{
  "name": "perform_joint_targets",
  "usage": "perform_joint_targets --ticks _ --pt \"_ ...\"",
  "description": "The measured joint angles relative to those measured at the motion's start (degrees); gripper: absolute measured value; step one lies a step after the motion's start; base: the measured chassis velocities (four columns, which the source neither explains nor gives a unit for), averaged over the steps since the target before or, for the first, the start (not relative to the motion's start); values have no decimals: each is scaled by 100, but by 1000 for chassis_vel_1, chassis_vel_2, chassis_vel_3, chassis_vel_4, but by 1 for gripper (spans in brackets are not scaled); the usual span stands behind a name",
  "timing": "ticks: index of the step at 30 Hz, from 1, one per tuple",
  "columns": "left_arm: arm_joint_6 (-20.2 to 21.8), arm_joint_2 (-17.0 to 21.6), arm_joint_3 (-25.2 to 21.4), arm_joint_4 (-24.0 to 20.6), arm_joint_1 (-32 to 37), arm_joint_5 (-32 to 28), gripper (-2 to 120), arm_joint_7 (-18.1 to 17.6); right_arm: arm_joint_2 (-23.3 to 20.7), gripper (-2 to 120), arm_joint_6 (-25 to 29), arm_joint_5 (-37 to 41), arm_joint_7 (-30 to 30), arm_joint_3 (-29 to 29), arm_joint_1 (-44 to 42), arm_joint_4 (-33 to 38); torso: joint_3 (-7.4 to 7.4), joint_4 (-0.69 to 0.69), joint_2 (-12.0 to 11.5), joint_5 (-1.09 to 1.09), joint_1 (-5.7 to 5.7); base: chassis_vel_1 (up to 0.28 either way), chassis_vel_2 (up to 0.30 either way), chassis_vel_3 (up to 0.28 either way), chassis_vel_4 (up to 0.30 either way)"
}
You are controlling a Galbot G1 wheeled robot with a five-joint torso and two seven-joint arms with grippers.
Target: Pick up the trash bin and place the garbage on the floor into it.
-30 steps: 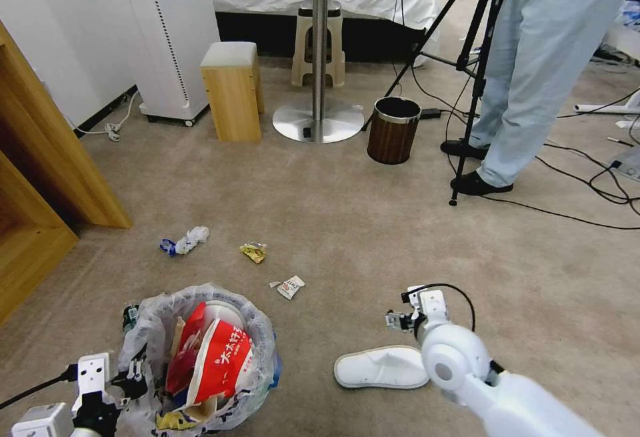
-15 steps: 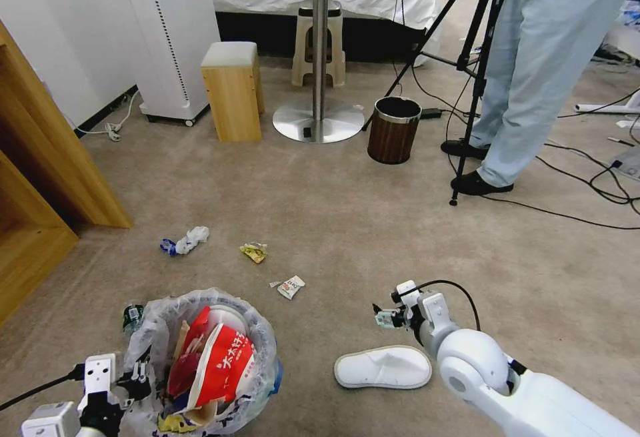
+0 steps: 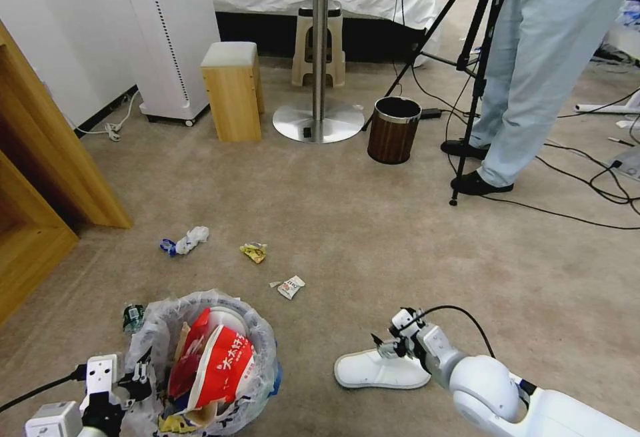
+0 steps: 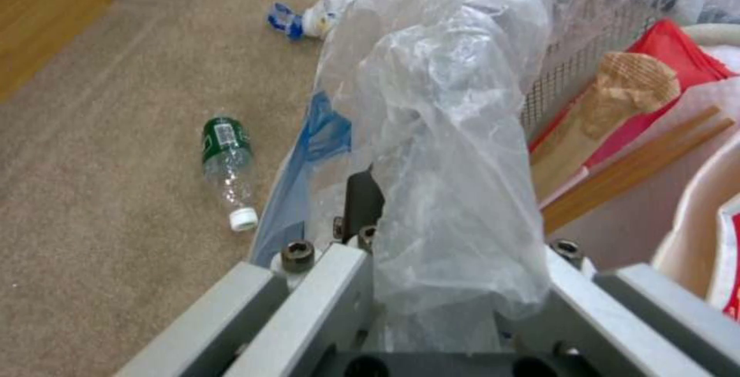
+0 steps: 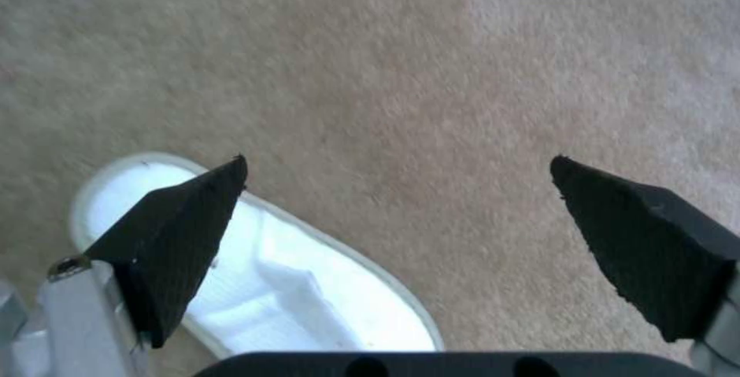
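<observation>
We take the trash bin (image 3: 207,363) as our landmark: it sits on the floor (image 3: 373,237) at the robot's near left, its crinkly bag stuffed with a red-white paper bowl (image 3: 217,363). Our left gripper (image 3: 137,377) sits at the bin's near-left rim, and in the left wrist view its fingers (image 4: 362,198) pinch the rim through the plastic bag (image 4: 447,151), with the wooden sticks (image 4: 632,169) inside the bin close by. That view also brings out the plastic bottle (image 4: 226,172) lying flat on the carpet just beside the bin's left wall; from the head view we see just its green label (image 3: 133,317) peeking past the bag. To the right of the bin lies a white slipper (image 3: 380,370), and our right gripper (image 3: 385,347) hangs just over its far edge. The right wrist view shows the pads (image 5: 177,244) spread wide, one over the slipper (image 5: 309,302), the other above bare carpet. Beyond the bin lie a tissue with a blue mask (image 3: 185,241), a yellow wrapper (image 3: 254,251) and a small white-red wrapper (image 3: 290,286).
</observation>
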Motion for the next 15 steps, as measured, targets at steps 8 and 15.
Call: perform_joint_targets --ticks 8,15 --pt "0 -45 34 -20 11 -1 1 3 356 100 40 230 366 -274 169 -590 0 0 0 0 0 0 0 0 0" --pt "-3 -42 35 -28 18 -5 1 12 733 100 55 333 222 -292 259 -1092 0 1 0 0 0 0 0 0 0"
